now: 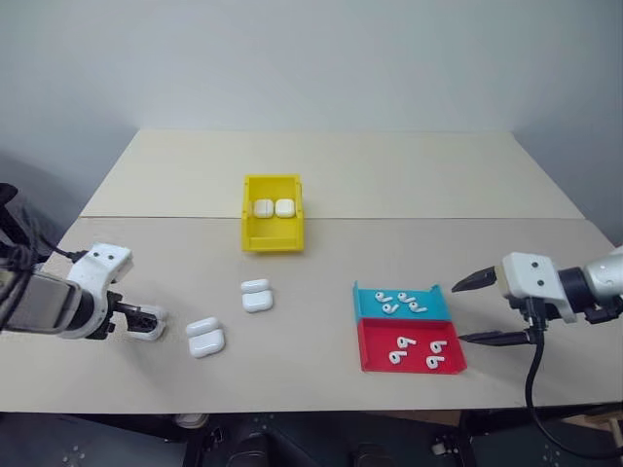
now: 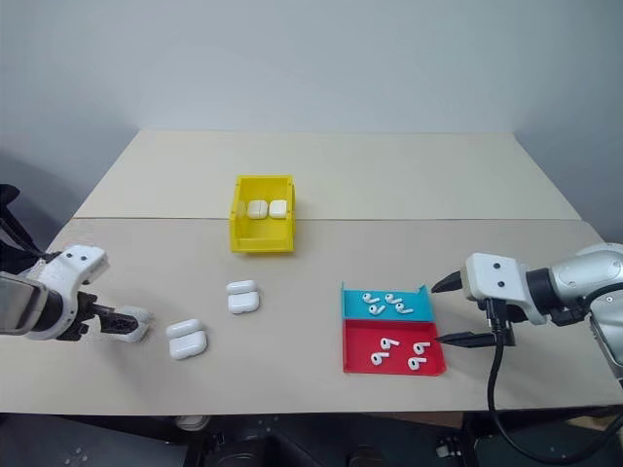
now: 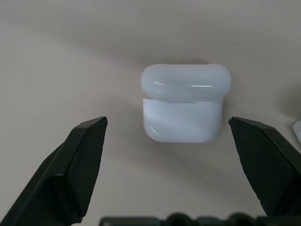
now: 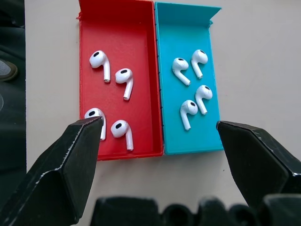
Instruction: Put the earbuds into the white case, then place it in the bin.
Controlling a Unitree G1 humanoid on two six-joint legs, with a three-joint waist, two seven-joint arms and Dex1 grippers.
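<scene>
On the pale bench (image 1: 341, 175) a yellow bin (image 1: 272, 213) stands toward the middle, with two white cases lying side by side inside it; whether their lids are fully shut is too small to tell. Three more white cases sit on the bench nearer the robot: one (image 1: 257, 295) in front of the bin, another (image 1: 205, 337) further to the left, and a third furthest left. The left gripper (image 1: 146, 323) hovers over that third case, its fingers (image 3: 77, 165) wide apart and holding nothing. In the left wrist view the case lies between the two fingers, apart from both, and its lid looks slightly raised, though the inside is hidden. At that view's edge a sliver of another white thing is cut off.

To the right a blue tray (image 1: 401, 303) and a red tray (image 1: 410, 346) touch along one side, each holding four earbuds (image 4: 190, 87). The right gripper (image 1: 479, 309) hangs just to the right of the trays, fingers (image 4: 70, 160) spread wide and empty. In the right wrist view one finger covers part of an earbud in the red tray.
</scene>
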